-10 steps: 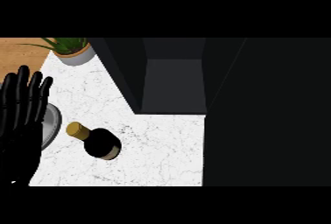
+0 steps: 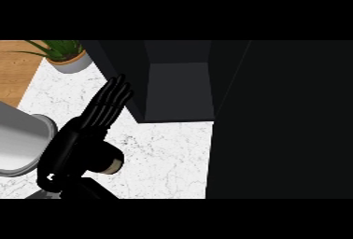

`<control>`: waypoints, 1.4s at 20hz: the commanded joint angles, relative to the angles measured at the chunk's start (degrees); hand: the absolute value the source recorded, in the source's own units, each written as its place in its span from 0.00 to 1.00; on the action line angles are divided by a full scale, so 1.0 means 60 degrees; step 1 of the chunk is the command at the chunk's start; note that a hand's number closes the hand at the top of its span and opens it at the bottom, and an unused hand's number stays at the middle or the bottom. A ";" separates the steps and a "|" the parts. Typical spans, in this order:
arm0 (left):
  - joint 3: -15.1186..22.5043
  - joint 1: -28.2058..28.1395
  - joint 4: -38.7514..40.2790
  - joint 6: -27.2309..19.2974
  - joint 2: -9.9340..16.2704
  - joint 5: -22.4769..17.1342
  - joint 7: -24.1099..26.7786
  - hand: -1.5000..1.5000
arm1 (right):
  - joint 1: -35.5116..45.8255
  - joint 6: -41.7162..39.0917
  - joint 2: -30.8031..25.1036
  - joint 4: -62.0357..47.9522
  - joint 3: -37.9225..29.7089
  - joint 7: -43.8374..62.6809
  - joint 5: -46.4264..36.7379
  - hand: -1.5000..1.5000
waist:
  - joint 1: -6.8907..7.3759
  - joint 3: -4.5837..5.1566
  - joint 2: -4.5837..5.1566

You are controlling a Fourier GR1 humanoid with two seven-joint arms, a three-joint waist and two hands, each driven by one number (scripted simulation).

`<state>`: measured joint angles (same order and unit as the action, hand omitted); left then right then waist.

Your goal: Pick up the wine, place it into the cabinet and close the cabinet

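My left hand (image 2: 88, 127) comes up from the lower edge and lies over the wine bottle (image 2: 110, 163) on the white marble counter (image 2: 165, 154). Its fingers are straight and point up and right towards the dark cabinet's open compartment (image 2: 180, 88). The hand hides most of the bottle; only a tan, rounded end shows at the hand's lower right. I cannot tell whether the palm touches the bottle. My right hand is out of view.
A grey round vessel (image 2: 21, 140) sits at the left edge, close beside the hand. A potted plant (image 2: 66, 56) stands at the back left by a wooden surface (image 2: 17, 70). A large black panel (image 2: 289, 121) fills the right side.
My left hand has swung from the left edge to the right and now covers the bottle, which lay in plain sight before. Its fingers now point at the cabinet.
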<state>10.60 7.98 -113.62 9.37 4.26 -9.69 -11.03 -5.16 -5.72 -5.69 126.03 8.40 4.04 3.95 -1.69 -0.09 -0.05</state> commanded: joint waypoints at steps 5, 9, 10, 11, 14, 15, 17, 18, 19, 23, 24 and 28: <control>0.1423 0.0615 -0.2111 -0.1243 -0.0689 -0.0716 -0.3768 0.00 | -0.1111 -0.0700 -0.0586 0.2244 0.0384 0.1654 0.1290 0.00 | 0.0229 0.0006 -0.0042; 0.1804 0.0490 -0.3229 -0.1772 -0.0671 -0.0348 -0.4752 0.00 | -0.2221 -0.0582 -0.0528 0.3674 0.0763 0.2038 0.1256 0.00 | 0.0219 0.0009 -0.0042; 0.2116 0.0204 -0.4016 -0.2026 -0.0680 -0.0309 -0.5288 0.00 | -0.2546 -0.0775 -0.0546 0.3339 0.0847 0.1591 0.1065 0.00 | 0.0236 0.0006 -0.0057; 0.2399 0.0565 -0.3201 -0.2270 -0.0704 0.0003 -0.4885 0.00 | -0.1982 -0.0566 -0.0609 0.3773 0.0644 0.2348 0.1361 0.00 | 0.0227 0.0011 -0.0025; 0.2853 -0.0150 -0.4318 -0.2378 -0.0659 0.0277 -0.5396 0.00 | -0.1938 -0.0198 -0.0518 0.4308 0.1122 0.3046 0.1000 0.00 | 0.0267 0.0017 -0.0049; 0.2478 0.0920 -0.4180 -0.2737 -0.0707 0.0019 -0.6067 0.00 | -0.1427 -0.0006 -0.0325 0.4009 0.1323 0.3136 0.0745 0.00 | 0.0252 0.0015 -0.0026; 0.2399 0.1104 -0.4047 -0.2729 -0.0708 0.0015 -0.6128 0.00 | -0.1757 0.0211 -0.0342 0.4841 0.1714 0.3631 0.0624 0.00 | 0.0190 0.0018 -0.0041; 0.2875 0.0796 -0.4199 -0.2846 -0.0709 0.0211 -0.6109 0.00 | -0.1536 0.0058 -0.0552 0.4745 0.1250 0.3676 0.1011 0.00 | 0.0224 0.0015 -0.0034; 0.2572 0.0919 -0.4655 -0.2926 -0.0709 0.0379 -0.6474 0.00 | -0.1653 0.0012 -0.0520 0.4454 0.1235 0.3345 0.0766 0.00 | 0.0235 0.0013 -0.0033; 0.3527 0.0252 -0.5525 -0.3331 -0.0621 0.1073 -0.6900 0.00 | -0.1779 0.0099 -0.0605 0.4686 0.1246 0.3522 0.0934 0.00 | 0.0264 0.0013 -0.0054; 0.2707 0.1219 -0.4858 -0.3219 -0.0703 0.0760 -0.7236 0.00 | -0.1329 0.0291 -0.0518 0.4723 0.1277 0.3926 0.0934 0.00 | 0.0235 0.0014 -0.0022; 0.2861 0.1356 -0.5343 -0.3639 -0.0710 0.1224 -0.7603 0.00 | -0.1438 0.0280 -0.0712 0.5049 0.1156 0.4158 0.1132 0.00 | 0.0224 0.0010 -0.0045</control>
<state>27.65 15.19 -140.85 -10.74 0.04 -3.97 -53.50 -11.29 -4.18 -8.12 143.86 17.15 23.30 6.63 -0.31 0.00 -0.31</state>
